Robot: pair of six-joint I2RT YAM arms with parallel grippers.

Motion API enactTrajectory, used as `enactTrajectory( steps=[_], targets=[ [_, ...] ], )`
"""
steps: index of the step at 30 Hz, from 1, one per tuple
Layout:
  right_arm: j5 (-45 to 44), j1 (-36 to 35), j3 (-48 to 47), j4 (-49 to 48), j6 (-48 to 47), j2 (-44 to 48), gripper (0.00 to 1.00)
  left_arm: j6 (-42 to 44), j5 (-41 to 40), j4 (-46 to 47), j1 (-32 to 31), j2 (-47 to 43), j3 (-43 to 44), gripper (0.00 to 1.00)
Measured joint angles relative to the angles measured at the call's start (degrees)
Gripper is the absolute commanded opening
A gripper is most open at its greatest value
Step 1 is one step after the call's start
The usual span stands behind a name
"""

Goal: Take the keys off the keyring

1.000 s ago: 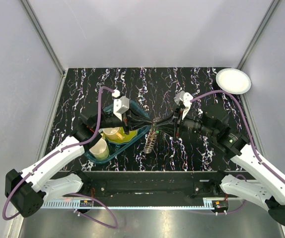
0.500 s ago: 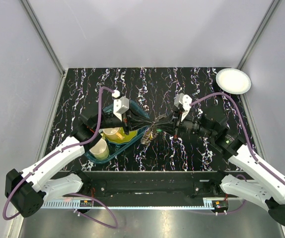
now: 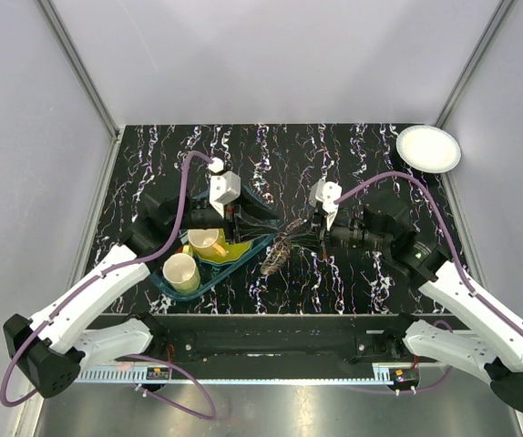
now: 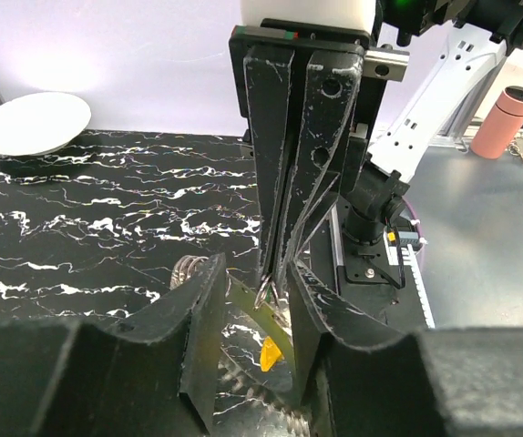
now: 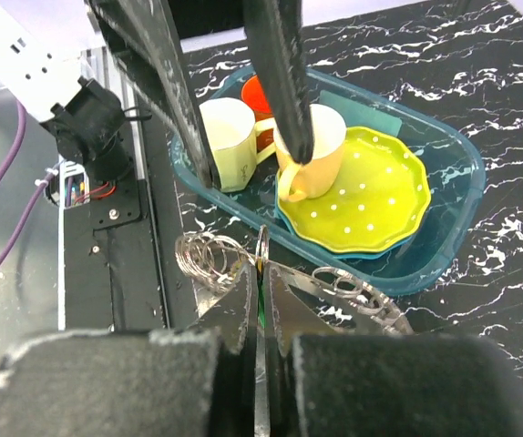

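The keyring (image 3: 278, 254), a floppy brown-and-silver bunch, hangs slanting over the black marbled table between the two arms. My right gripper (image 3: 300, 229) is shut on a thin silver ring (image 5: 261, 248) of that bunch, with coils of metal rings (image 5: 209, 258) on either side of its tips. My left gripper (image 3: 263, 218) stands open just left of it. In the left wrist view its fingers (image 4: 209, 300) straddle the right gripper's tips and the pinched ring without touching them. I cannot tell single keys apart within the bunch.
A teal tray (image 3: 249, 258) sits under the left arm, holding a yellow dotted plate (image 5: 371, 196), a yellow mug (image 5: 312, 150) and a cream cup (image 3: 181, 271). A white plate (image 3: 428, 147) lies at the far right corner. A pink bottle (image 4: 507, 118) stands off the table.
My left gripper has opened and let go of the bunch, staying about where it was. My right gripper has shut on the ring and lowered slightly. The keyring now hangs from the right gripper alone.
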State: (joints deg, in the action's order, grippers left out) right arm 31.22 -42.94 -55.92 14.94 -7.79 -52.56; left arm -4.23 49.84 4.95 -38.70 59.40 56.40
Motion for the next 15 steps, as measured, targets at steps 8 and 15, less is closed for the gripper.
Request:
enactTrajectory(
  steps=[8, 15],
  targets=[
    [2.97, 0.0, -5.42, 8.61, -2.86, -1.33, 0.0, 8.26, 1.95, -13.6, -0.09, 1.22, 5.9, 0.39],
    [5.97, 0.0, -7.63, 12.68, -3.1, -4.42, 0.0, 12.96, 2.16, -22.75, -1.55, 2.32, 7.8, 0.39]
  ],
)
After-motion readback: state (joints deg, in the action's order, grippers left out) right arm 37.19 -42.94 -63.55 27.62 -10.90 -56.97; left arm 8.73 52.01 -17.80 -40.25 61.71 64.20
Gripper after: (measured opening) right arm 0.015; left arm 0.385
